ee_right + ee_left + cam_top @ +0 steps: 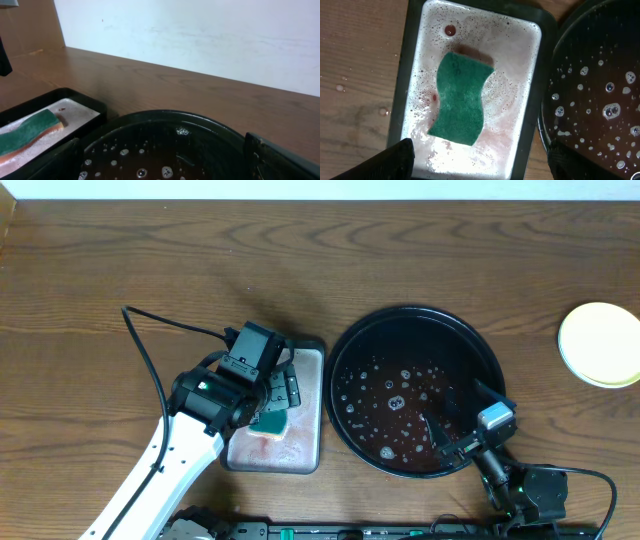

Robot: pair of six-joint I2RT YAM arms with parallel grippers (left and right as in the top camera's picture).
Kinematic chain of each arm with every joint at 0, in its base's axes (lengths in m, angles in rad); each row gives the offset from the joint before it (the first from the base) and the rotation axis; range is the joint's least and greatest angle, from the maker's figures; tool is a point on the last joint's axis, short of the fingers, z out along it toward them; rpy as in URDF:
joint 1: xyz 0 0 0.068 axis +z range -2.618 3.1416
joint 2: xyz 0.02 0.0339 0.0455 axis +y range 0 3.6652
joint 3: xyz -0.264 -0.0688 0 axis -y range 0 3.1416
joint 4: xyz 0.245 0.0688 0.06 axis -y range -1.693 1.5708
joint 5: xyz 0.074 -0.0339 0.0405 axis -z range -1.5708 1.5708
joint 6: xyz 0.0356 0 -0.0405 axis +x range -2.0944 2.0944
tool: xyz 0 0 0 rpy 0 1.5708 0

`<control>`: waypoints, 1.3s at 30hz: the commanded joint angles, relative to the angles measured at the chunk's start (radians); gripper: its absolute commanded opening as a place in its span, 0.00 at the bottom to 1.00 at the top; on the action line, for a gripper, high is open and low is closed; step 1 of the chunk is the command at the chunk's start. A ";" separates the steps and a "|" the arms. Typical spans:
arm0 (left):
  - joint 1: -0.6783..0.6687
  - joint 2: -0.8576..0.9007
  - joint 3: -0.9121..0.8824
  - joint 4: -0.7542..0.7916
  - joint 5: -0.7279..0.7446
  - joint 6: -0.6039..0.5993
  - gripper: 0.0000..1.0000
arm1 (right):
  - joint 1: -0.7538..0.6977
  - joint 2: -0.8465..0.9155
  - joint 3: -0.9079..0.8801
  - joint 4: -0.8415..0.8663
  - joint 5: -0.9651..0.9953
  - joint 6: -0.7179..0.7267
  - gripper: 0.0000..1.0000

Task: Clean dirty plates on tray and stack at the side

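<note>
Fingers (395,161) of the left gripper (272,402) stand spread wide and hold nothing, hovering over the green sponge (461,100) at the middle left of the overhead frame. The sponge lies in the sudsy grey tray (520,55). The right gripper (460,422) is likewise spread and empty, at the lower right rim of the black tray (400,340), which is wet with droplets. The plates (600,345) sit on the table (150,260) at the right edge, well apart from the black tray, with a pale yellow one on top. How many lie beneath it cannot be told.
</note>
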 commanded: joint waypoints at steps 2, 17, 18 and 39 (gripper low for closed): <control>0.004 -0.001 0.005 -0.003 -0.001 -0.001 0.85 | 0.007 -0.006 -0.002 -0.005 0.010 -0.015 0.99; 0.175 -0.418 -0.101 0.257 -0.075 0.126 0.85 | 0.007 -0.006 -0.002 -0.005 0.010 -0.015 0.99; 0.208 -0.453 -0.129 0.303 -0.051 0.145 0.85 | 0.007 -0.006 -0.002 -0.005 0.010 -0.015 0.99; 0.455 -1.205 -0.854 0.877 0.014 0.231 0.85 | 0.007 -0.006 -0.002 -0.005 0.010 -0.015 0.99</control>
